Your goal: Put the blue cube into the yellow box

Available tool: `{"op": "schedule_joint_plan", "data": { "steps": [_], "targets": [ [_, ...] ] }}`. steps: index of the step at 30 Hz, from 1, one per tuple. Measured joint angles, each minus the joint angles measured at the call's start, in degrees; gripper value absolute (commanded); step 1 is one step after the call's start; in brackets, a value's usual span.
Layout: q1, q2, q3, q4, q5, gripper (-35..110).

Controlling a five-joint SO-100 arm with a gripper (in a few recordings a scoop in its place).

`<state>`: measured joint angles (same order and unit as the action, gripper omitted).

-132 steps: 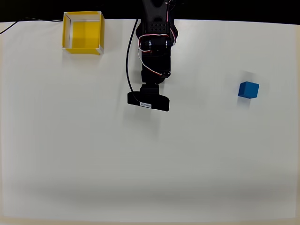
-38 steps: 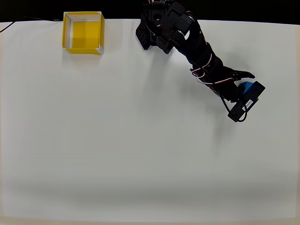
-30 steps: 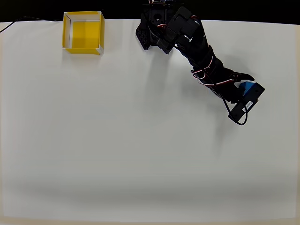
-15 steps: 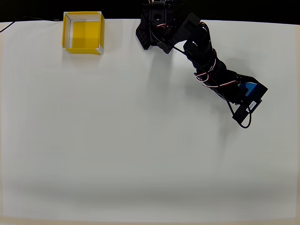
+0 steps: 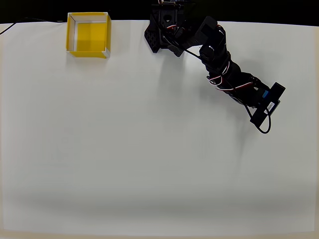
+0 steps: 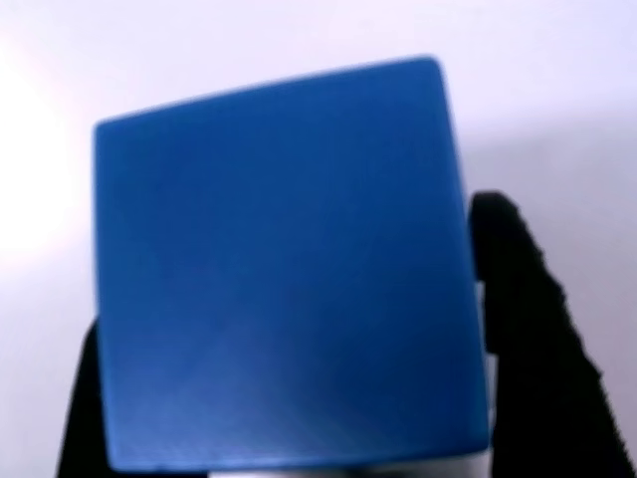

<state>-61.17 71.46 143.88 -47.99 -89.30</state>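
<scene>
Yellow box [image 5: 88, 35] at table [image 5: 149, 164] far-left corner, open-topped, nothing beside its walls. Bare white surface right of box up to arm base [image 5: 164, 30]; sole obstruction. Surface below box bare to near edge.

From above, the small bright-blue cube [image 5: 265, 93] is almost wholly hidden under the black arm's wrist; only a sliver shows. In the wrist view it looms soft and blurred, the black gripper [image 6: 289, 398] fingers [image 6: 528, 329] cut off by the bottom edge, 1 each side.
</scene>
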Motion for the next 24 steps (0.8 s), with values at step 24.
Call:
{"op": "schedule_joint_plan", "data": {
  "steps": [24],
  "targets": [
    [29.4,12.3,-16.1,24.4,-10.3,10]
  ]
}}
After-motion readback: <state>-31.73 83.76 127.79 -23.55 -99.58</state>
